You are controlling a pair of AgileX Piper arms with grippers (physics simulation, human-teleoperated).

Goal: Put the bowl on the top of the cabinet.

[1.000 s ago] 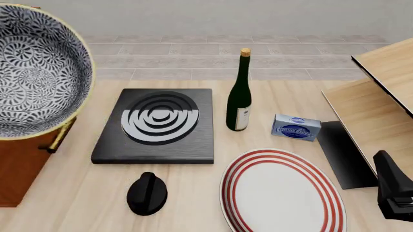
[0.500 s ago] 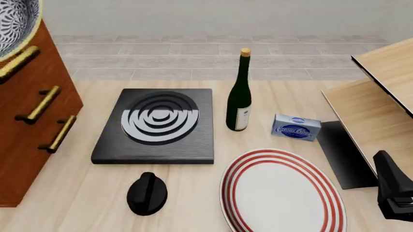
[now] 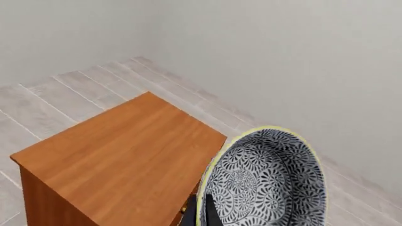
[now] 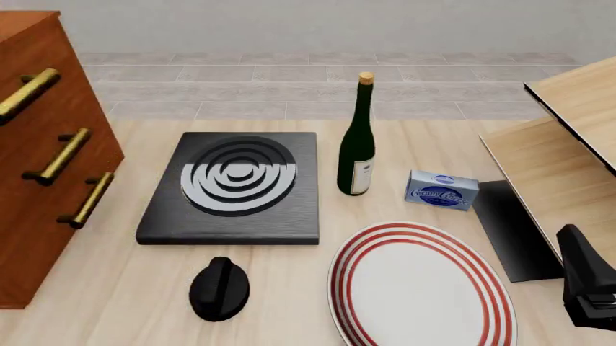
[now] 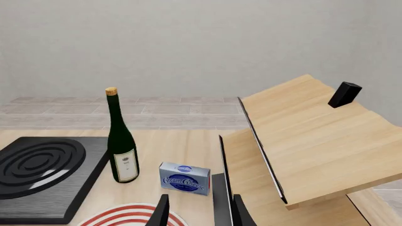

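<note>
In the left wrist view, my left gripper (image 3: 199, 215) is shut on the rim of the bowl (image 3: 267, 183). The bowl has a grey-blue and white floral pattern and a cream rim, and it is tilted steeply on edge. It hangs in the air beside and above the flat top of the reddish-brown cabinet (image 3: 119, 160). In the front view the cabinet (image 4: 39, 151) stands at the left with brass handles; the bowl and left gripper are out of that view. My right gripper (image 5: 201, 215) is open and empty, low at the table's right (image 4: 587, 288).
A black cooktop (image 4: 231, 184) lies mid-table, with a black knob-shaped object (image 4: 219, 288) in front of it. A green wine bottle (image 4: 358, 144), a blue cream cheese box (image 4: 442, 189) and a large red-ringed white plate (image 4: 420, 288) sit right of it. Pale wood boards (image 4: 568, 144) stand at the right.
The bowl has moved up and to the left, out of the front view, uncovering the cabinet's front. The right arm has not moved.
</note>
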